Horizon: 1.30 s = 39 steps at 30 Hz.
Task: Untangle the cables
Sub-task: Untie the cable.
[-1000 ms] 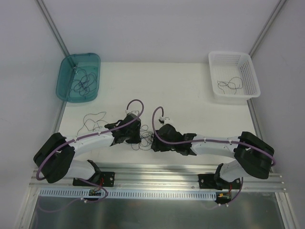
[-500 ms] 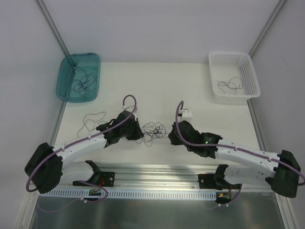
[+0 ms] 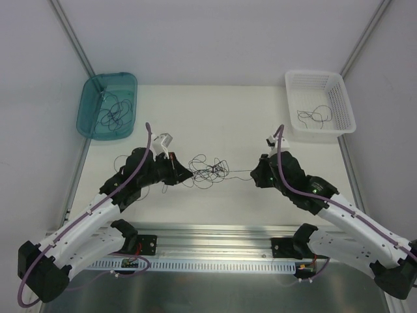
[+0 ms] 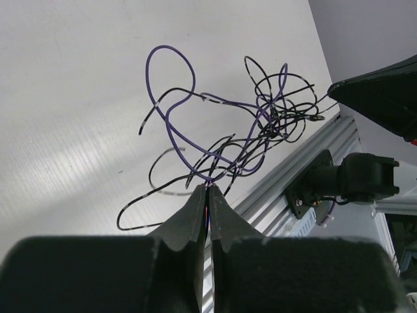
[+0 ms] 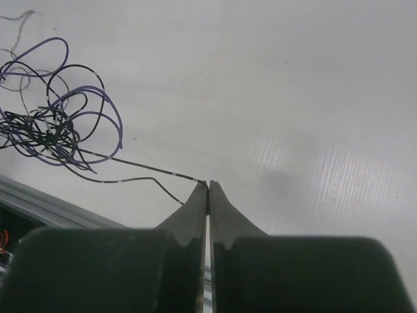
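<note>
The cables (image 3: pixel 207 171) are a small knot of thin black and purple strands between the two grippers. My left gripper (image 3: pixel 189 176) is at the knot's left side, shut on purple and black strands (image 4: pixel 208 188) from the knot (image 4: pixel 260 124). My right gripper (image 3: pixel 253 175) is to the knot's right, shut on one black strand (image 5: pixel 208 184). That strand runs nearly straight back to the knot (image 5: pixel 45 130).
A teal bin (image 3: pixel 88 98) at the back left holds loose strands. A white basket (image 3: pixel 313 74) at the back right holds more. One loose strand (image 3: pixel 120 162) lies left of the left arm. An aluminium rail (image 3: pixel 215 235) runs along the near edge.
The right gripper has shut on a strand and drawn back to the right. The left gripper has risen, so the knot now stretches between them and farther from the rail.
</note>
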Each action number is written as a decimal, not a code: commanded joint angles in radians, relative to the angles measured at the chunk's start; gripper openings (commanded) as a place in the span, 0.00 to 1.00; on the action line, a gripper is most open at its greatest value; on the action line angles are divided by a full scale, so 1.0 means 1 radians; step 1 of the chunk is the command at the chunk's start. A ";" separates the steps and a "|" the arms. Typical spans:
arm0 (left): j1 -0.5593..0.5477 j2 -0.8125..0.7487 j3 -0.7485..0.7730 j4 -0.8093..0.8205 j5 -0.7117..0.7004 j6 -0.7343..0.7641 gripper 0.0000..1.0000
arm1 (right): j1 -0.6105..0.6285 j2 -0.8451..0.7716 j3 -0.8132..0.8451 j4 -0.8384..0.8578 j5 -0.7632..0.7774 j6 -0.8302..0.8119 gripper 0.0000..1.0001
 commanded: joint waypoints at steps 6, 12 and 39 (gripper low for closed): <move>0.029 0.001 -0.065 -0.162 -0.227 0.033 0.01 | -0.026 0.023 0.037 -0.119 0.002 -0.080 0.01; 0.028 0.086 -0.073 -0.155 -0.143 0.008 0.75 | -0.025 0.043 0.089 -0.174 -0.131 -0.183 0.01; -0.242 0.316 0.029 0.037 -0.239 -0.105 0.85 | 0.098 0.212 0.022 -0.148 0.057 -0.042 0.29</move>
